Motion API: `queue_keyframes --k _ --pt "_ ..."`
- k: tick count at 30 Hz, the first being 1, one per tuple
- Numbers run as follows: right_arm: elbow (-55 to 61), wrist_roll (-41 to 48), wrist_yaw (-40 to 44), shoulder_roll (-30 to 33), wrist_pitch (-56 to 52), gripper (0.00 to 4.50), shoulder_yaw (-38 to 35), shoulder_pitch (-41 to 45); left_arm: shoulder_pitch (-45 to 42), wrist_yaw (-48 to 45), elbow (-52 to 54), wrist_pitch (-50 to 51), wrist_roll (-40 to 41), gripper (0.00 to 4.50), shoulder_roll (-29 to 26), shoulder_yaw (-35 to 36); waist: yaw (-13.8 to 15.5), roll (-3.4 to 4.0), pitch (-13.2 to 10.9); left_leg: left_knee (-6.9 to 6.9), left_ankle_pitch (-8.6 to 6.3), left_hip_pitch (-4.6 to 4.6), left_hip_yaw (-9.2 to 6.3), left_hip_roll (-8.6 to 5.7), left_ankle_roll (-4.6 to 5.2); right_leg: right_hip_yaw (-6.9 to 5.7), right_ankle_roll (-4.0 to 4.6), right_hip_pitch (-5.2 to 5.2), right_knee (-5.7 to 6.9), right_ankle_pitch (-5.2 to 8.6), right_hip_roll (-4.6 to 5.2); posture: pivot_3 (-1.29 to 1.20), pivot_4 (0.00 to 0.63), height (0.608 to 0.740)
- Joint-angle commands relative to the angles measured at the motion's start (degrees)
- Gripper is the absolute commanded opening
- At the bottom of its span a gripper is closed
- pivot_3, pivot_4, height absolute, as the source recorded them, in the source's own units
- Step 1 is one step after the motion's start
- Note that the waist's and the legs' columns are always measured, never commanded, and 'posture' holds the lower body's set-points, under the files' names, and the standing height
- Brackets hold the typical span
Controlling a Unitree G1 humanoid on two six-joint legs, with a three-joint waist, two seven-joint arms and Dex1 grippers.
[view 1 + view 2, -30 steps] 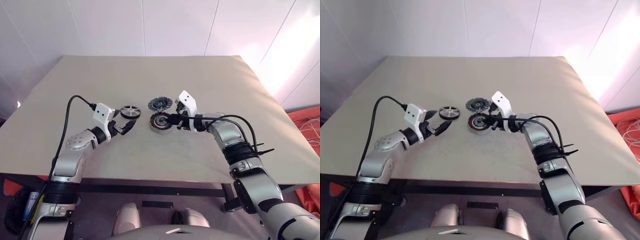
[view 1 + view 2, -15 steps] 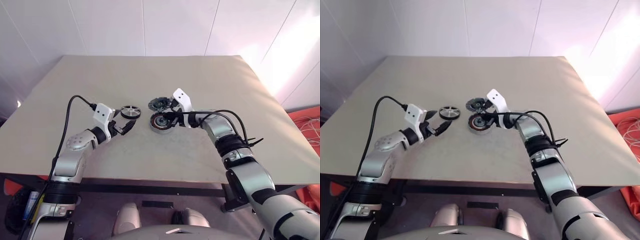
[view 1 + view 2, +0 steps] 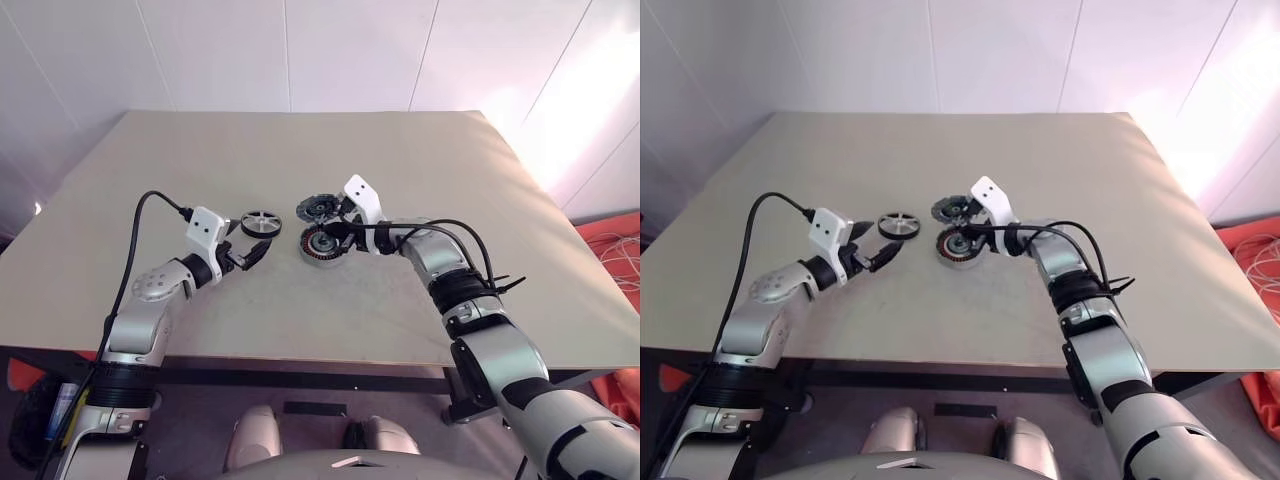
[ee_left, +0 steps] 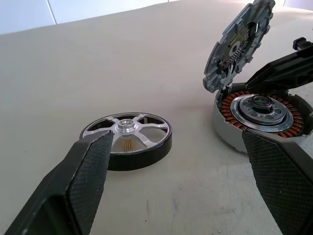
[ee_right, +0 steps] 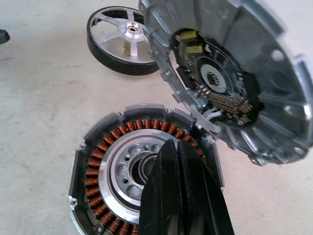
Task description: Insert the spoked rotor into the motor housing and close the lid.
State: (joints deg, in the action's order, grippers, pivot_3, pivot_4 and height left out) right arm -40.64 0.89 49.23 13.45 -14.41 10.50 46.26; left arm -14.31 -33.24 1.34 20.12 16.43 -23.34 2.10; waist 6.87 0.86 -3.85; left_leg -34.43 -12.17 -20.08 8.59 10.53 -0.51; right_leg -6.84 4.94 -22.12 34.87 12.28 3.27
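The spoked rotor (image 3: 261,223) lies flat on the table, a silvery spoked wheel with a dark rim (image 4: 126,140). My left gripper (image 3: 254,254) stands open just short of it, holding nothing. To the rotor's right sits the motor housing (image 3: 322,246), its copper windings (image 5: 100,169) showing around a silver hub. The lid (image 3: 320,208) stands tilted up at the housing's far edge, its inner side (image 5: 230,83) showing. My right gripper (image 5: 169,145) is shut and empty. Its tips (image 3: 329,235) hang over the housing's hub, below the raised lid.
The beige table (image 3: 320,150) runs wide behind and to both sides of the parts. A black cable (image 3: 140,225) loops up from my left wrist. Orange cloth (image 3: 615,250) lies on the floor beyond the table's right edge.
My right gripper has closed from slightly open to shut, and its forearm has swung a little to the left over the housing. The left arm, rotor, housing and lid have not moved.
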Motion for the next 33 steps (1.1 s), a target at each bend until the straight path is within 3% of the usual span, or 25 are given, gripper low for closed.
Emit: queue_keyframes --k 1,33 --pt "3.00 0.10 -0.21 -0.18 -0.09 0.03 0.02 0.27 -1.26 0.10 0.65 -1.53 -0.25 4.50 -0.35 0.96 0.02 0.00 0.00 0.00 0.00 0.00 0.00 0.00 0.00 0.00 0.00 0.00 0.00 0.00 0.00 0.00 0.000 0.740" --pt "-0.12 -0.71 -1.85 1.31 1.11 0.03 -0.18 0.21 -0.67 0.17 0.95 -1.46 -0.23 4.50 -0.48 1.03 0.00 0.00 0.00 0.00 0.00 0.00 0.00 0.00 0.00 0.00 0.00 0.00 0.00 0.00 0.00 0.00 0.000 0.740"
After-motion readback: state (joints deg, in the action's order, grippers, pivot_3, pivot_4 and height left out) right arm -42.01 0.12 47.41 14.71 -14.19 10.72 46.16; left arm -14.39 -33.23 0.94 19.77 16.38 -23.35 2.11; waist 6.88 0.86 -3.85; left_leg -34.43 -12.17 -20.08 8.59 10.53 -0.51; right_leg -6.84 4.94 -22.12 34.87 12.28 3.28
